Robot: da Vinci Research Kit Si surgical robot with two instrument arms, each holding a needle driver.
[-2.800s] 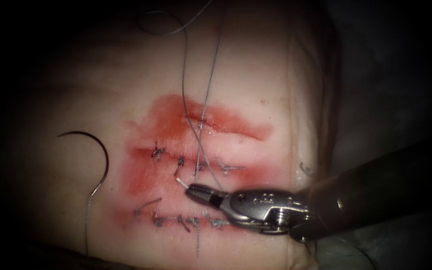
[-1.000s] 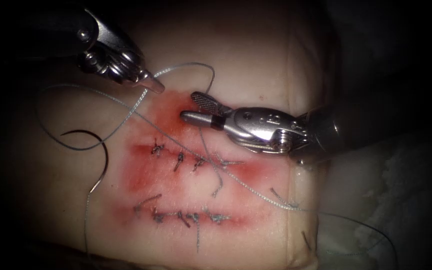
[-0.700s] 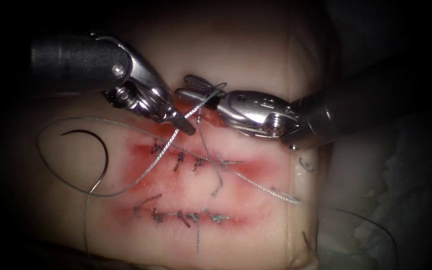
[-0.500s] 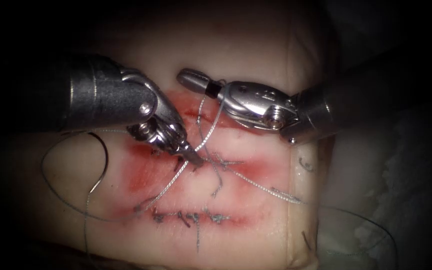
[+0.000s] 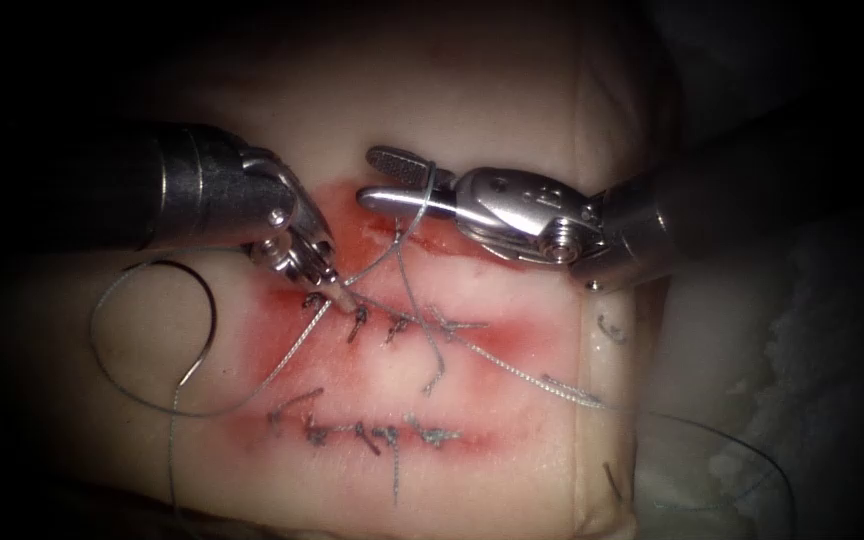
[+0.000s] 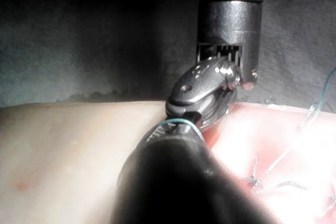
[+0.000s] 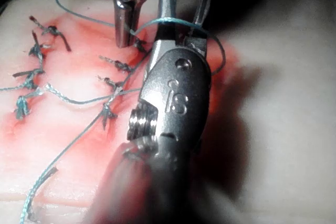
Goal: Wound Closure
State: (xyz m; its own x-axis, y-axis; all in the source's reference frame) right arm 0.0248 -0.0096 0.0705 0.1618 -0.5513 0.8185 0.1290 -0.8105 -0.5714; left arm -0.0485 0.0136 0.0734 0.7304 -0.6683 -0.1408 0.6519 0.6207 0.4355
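The needle lay free on the tissue, well left of the cut, held by neither of my tools. My left end effector was closed on the thread just above the stitched cut. My right end effector stood open, holding nothing, with a loop of thread draped around its jaws.

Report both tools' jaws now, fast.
Left tool: shut on the thread.
Right tool: open, thread looped around its jaws, gripping nothing.
Needle: free, lying on the tissue.
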